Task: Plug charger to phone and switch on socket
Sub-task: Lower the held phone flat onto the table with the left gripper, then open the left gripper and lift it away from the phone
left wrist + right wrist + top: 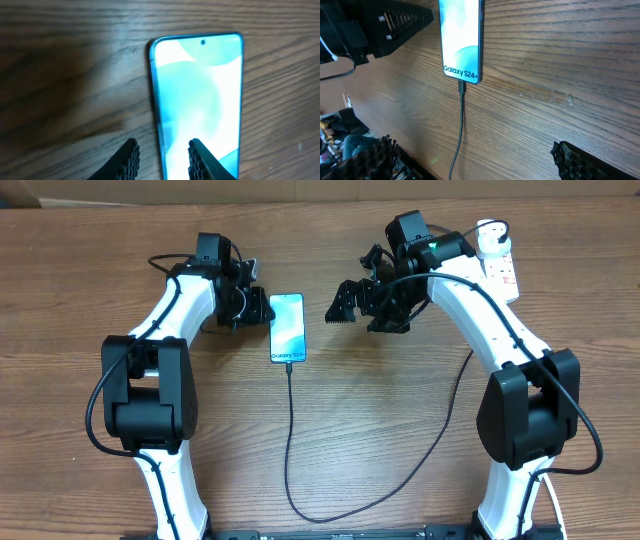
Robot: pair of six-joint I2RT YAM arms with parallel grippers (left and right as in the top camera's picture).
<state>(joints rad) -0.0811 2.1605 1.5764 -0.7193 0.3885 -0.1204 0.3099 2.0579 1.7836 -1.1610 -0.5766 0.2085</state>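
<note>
- I'm looking at the phone (pixel 287 328) lying flat and screen-up mid-table between the 2 arms. The charger (pixel 461 115) tip is sitting in its bottom port, so I'm guessing the plug-in half is done.
- The left gripper (pixel 162 162) is hovering over 1 long edge of the phone, fingers a little apart and pinching nothing.
- The right gripper (pixel 362 308) is hanging just right of the phone, jaws spread wide and empty.
- The socket (pixel 500 265) is lying at the far right corner, partly behind the right arm and well apart from the phone. I'm not making out which way its switches are sitting.
- Handling-wise, I'm expecting the cable to be light and floppy, so I'm only ever grabbing it by the stiff connector tip. Tugging the cord is probably going to drag the slick, slim phone around.
- For the switch, I'm thinking 1 fingertip pressing straight down. The strip is looking light enough to skid, so I'm planning to go gently.
</note>
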